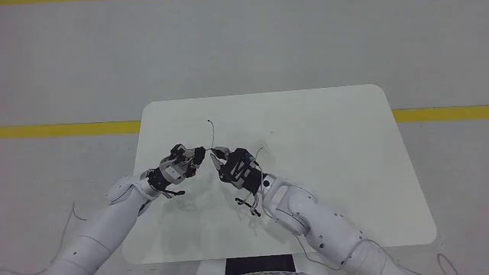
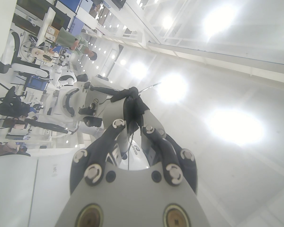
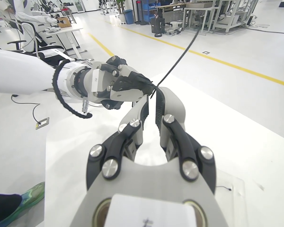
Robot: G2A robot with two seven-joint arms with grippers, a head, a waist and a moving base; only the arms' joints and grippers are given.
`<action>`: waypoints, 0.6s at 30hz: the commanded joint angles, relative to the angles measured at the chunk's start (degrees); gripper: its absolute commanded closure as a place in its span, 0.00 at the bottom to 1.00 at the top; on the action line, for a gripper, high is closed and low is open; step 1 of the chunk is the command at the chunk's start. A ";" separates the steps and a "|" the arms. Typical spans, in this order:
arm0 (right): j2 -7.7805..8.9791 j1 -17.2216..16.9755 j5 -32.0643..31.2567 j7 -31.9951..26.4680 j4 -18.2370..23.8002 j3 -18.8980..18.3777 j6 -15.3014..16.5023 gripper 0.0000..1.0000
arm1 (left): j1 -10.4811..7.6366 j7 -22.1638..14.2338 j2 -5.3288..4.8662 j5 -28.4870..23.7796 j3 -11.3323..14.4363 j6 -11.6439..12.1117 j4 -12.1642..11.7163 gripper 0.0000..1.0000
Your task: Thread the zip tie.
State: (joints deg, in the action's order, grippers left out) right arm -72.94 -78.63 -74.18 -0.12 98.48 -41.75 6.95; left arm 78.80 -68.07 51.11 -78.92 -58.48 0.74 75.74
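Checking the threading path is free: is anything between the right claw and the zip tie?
Nothing visible does. The left claw pinches the zip tie above the table, and the open right claw sits right at the tie's short lower end, flanking it with no other object between.
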 commanded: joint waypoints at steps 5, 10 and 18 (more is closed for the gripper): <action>-0.24 -0.20 -0.25 -0.08 0.02 -0.20 0.17 0.89 | 0.00 0.00 0.00 0.00 0.00 0.00 0.00 1.00; -0.38 -0.59 -0.41 0.00 0.14 -0.53 0.12 0.90 | 0.00 0.00 0.00 0.00 0.00 0.00 0.00 1.00; -0.60 -1.11 -0.27 -0.17 0.29 -1.11 0.20 0.97 | 0.00 0.00 0.00 0.00 0.00 0.00 0.00 1.00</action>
State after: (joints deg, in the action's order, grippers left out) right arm -73.52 -79.71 -74.46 -0.28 98.76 -42.83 7.13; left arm 78.80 -68.07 51.11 -78.92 -58.48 0.74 75.74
